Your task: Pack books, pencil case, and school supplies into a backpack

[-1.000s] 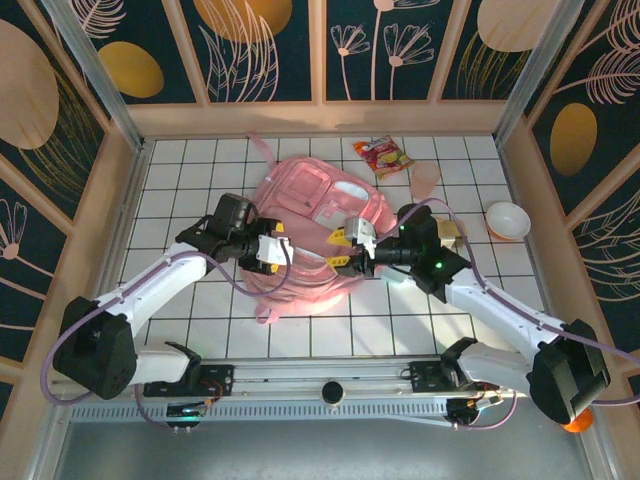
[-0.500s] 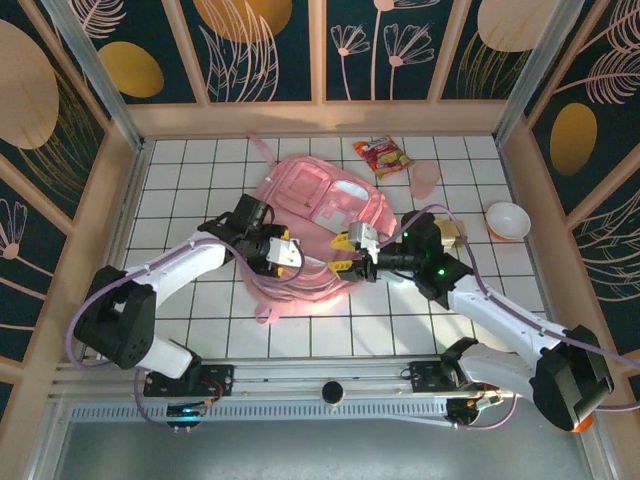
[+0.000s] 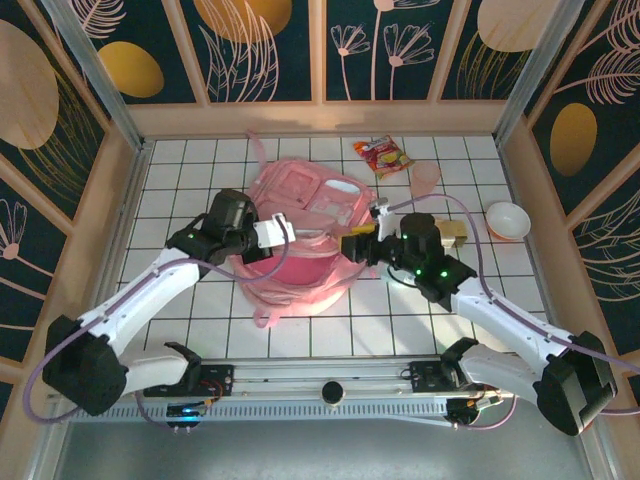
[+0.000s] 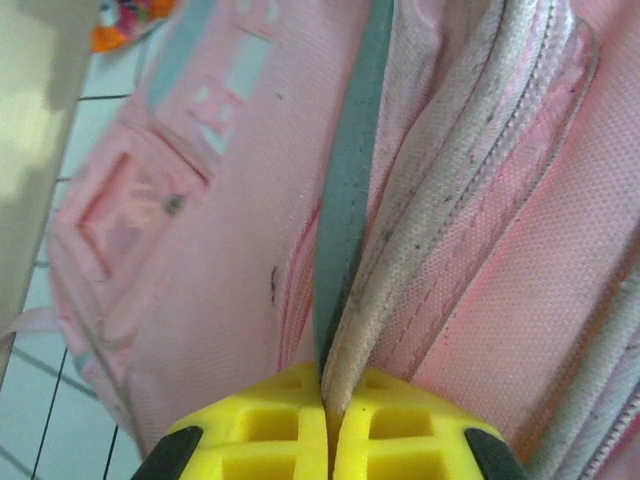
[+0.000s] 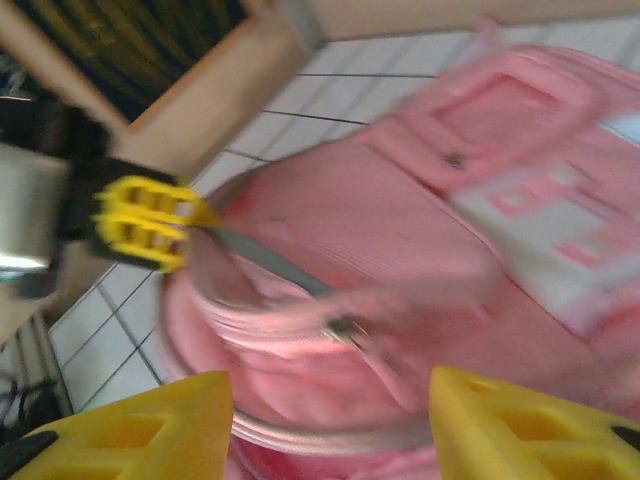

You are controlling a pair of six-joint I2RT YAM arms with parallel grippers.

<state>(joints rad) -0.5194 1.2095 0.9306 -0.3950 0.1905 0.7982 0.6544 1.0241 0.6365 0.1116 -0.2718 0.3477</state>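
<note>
Where left claw (image 4: 333, 432) pinches, soft woven backpack (image 4: 210, 300)

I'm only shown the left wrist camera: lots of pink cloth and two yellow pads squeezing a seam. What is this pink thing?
Observer: From above, it's a pink backpack lying on a white tiled table. The left gripper is pinching the rim of its opening.
Operator: Is there a second arm anywhere?
Observer: Yes. The right gripper hovers at the opposite side of the opening, its fingers wide apart and holding nothing.
Operator: Is anything else lying around?
Observer: A pink cup and a white bowl sit to the right of the backpack, apart from it.
</note>
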